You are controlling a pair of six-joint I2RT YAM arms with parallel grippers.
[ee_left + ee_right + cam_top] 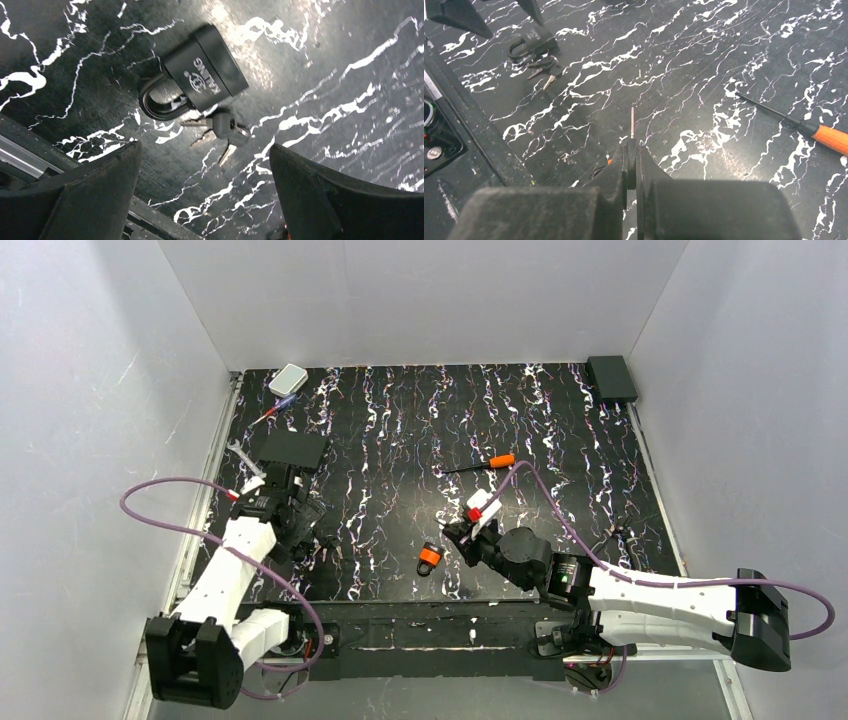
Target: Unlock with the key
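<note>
My right gripper is shut on the key. Its black head is pinched between the fingers and its pale blade points forward over the mat. The small orange padlock lies on the mat just left of the right gripper; in the right wrist view only an orange sliver shows beside the left finger. My left gripper is open and empty, hovering over a black padlock with a bunch of keys beside it.
An orange-handled screwdriver lies mid-mat, also in the right wrist view. A silver wrench, a small screwdriver and a white box are at the far left. A black box sits at the far right corner.
</note>
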